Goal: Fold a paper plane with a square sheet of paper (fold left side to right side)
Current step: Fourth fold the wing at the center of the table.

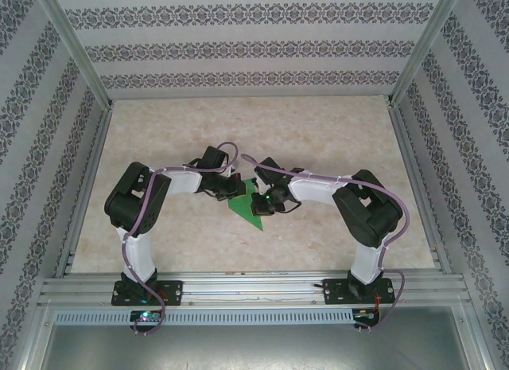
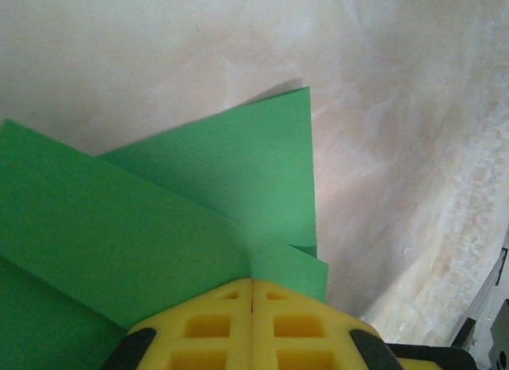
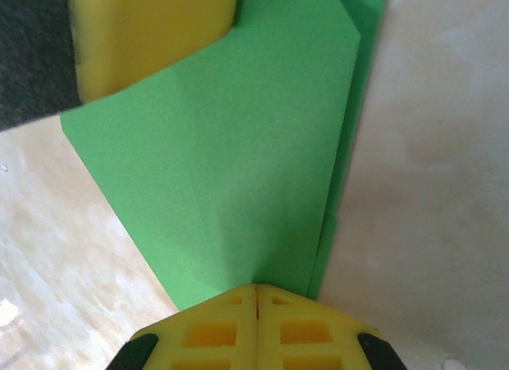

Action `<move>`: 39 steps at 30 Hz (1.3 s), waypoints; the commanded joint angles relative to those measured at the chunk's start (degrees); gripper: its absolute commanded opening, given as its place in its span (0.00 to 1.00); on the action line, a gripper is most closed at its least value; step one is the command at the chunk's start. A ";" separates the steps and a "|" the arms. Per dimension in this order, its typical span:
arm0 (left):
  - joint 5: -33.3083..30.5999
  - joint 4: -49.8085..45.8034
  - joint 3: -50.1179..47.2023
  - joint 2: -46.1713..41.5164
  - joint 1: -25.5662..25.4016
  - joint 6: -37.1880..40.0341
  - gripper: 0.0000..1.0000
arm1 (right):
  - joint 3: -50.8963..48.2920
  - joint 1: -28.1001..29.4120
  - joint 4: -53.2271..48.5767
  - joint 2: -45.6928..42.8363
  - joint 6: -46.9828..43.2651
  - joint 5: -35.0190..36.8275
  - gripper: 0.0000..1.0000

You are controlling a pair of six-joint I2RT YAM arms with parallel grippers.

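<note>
Top view: the folded green paper [image 1: 246, 211] lies mid-table, largely hidden under the left gripper [image 1: 236, 189] and right gripper [image 1: 257, 204]; left wrist: fingers pressed together at overlapping flaps, any pinch untellable; right wrist: fingers likewise together at the paper's edge, the left finger cropped top-left.

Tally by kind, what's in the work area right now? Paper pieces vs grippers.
green paper (one piece, partly folded, layers overlapping): 1
Grippers with yellow fingers, both shut with tips at the paper: 2 (left gripper, right gripper)
Total: 3
</note>
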 commanded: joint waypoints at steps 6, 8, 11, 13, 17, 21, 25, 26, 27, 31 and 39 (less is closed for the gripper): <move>-3.36 -1.42 -1.66 1.38 -0.02 0.49 0.00 | -1.30 -0.75 -3.99 0.25 1.22 -2.15 0.00; -3.11 -0.99 -2.10 1.39 -0.04 0.32 0.00 | -0.39 -1.34 -2.54 -1.24 1.61 -4.47 0.00; -2.73 -0.22 -2.68 1.30 0.03 -0.08 0.00 | 0.60 -2.22 -0.47 -3.61 2.64 -7.45 0.00; -2.48 0.23 -2.80 1.32 -0.05 -0.28 0.00 | 0.55 -2.92 0.96 -5.03 3.52 -9.31 0.00; -2.03 0.57 -2.82 1.22 -0.09 -0.37 0.00 | -0.95 -3.56 4.68 -6.61 5.80 -12.26 0.00; -1.99 0.77 -2.77 1.12 -0.08 -0.30 0.00 | -2.76 -3.46 9.59 -5.03 8.72 -13.52 0.00; -1.94 0.75 -2.87 1.17 -0.10 -0.30 0.00 | -3.07 -2.81 13.22 -2.75 10.96 -13.18 0.00; -1.94 0.80 -2.95 1.13 -0.12 -0.30 0.00 | -2.95 -2.68 13.59 -2.21 11.22 -12.82 0.00; -1.94 0.88 -2.93 1.13 -0.14 -0.38 0.00 | -2.88 -2.58 13.93 -1.85 11.33 -12.41 0.00; -1.86 0.92 -2.87 1.20 -0.10 -0.46 0.00 | -2.51 -2.54 14.68 -0.44 11.64 -10.63 0.00; -1.81 0.80 -2.89 1.12 -0.14 -0.25 0.00 | -0.72 -2.48 14.93 2.36 11.76 -10.05 0.00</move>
